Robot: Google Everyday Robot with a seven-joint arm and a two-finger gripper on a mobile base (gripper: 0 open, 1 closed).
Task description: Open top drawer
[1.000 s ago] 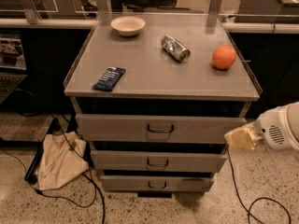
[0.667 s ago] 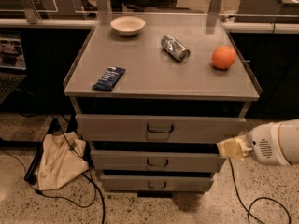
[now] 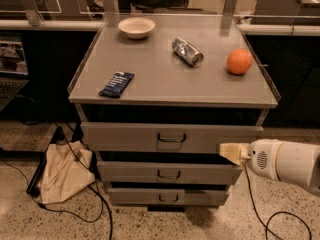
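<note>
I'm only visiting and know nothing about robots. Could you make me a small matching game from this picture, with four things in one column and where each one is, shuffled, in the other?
Things:
1. bowl
2. can
3. orange
4. gripper

Places:
A. at the right end of the top drawer front
B. back left of the cabinet top
C. right side of the cabinet top
D. middle back of the cabinet top, lying on its side

Pairs: 1-B; 2-D; 3-C; 4-A
</note>
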